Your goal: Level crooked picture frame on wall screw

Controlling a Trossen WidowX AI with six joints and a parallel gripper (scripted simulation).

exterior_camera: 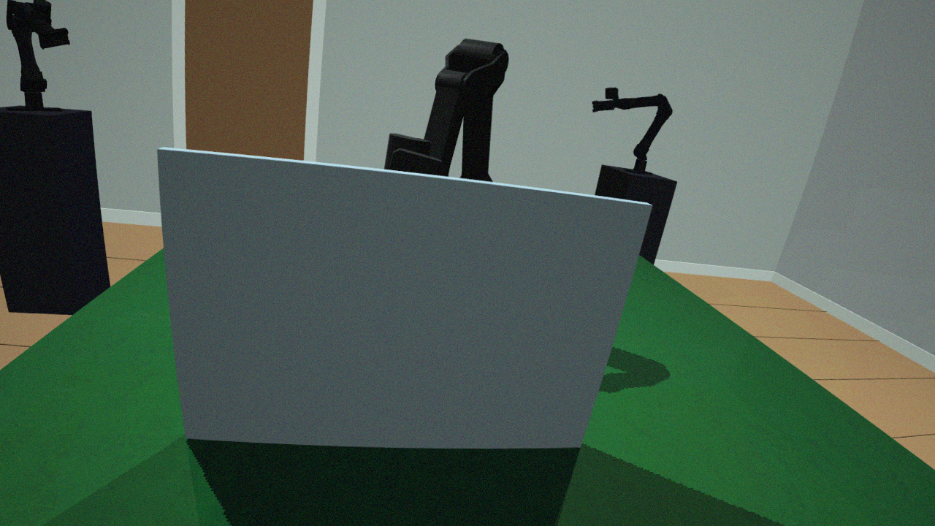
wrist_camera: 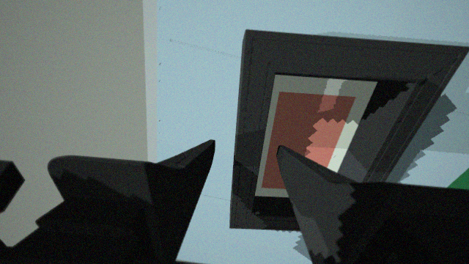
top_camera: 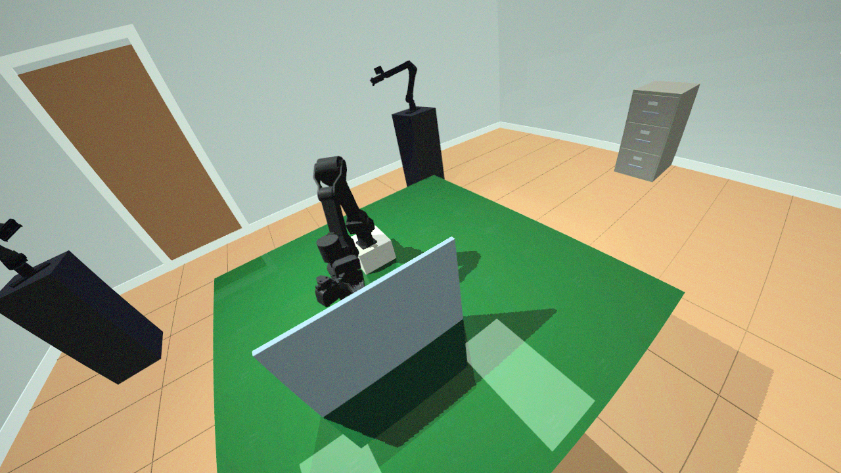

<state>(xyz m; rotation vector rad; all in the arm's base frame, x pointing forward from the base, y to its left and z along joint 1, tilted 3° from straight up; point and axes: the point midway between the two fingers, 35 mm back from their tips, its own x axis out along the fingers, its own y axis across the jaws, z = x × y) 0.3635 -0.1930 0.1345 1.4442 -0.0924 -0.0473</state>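
The dark picture frame [wrist_camera: 330, 55], with a red picture and pale mat, hangs on the light blue face of the wall panel [wrist_camera: 194, 92] [top_camera: 376, 329] [exterior_camera: 392, 294] in the wrist view. The frame's left edge in that view is not parallel to the panel's top edge; its lower end lies closer to it, but the slanted view makes the tilt hard to judge. My gripper [wrist_camera: 245, 147] is open and empty. Its right finger overlaps the picture in view; its left finger shows left of the frame. Contact cannot be told. Screw and notched strip are hidden. The top and exterior views see only the panel's back.
My arm [top_camera: 332, 170] [exterior_camera: 480, 58] stands on a white block [top_camera: 379, 259] behind the panel. Two dark pedestals with other arms stand left [top_camera: 76, 317] [exterior_camera: 49, 209] and at the back [top_camera: 417, 144] [exterior_camera: 627, 183]. A filing cabinet [top_camera: 646, 126] stands far right on the floor.
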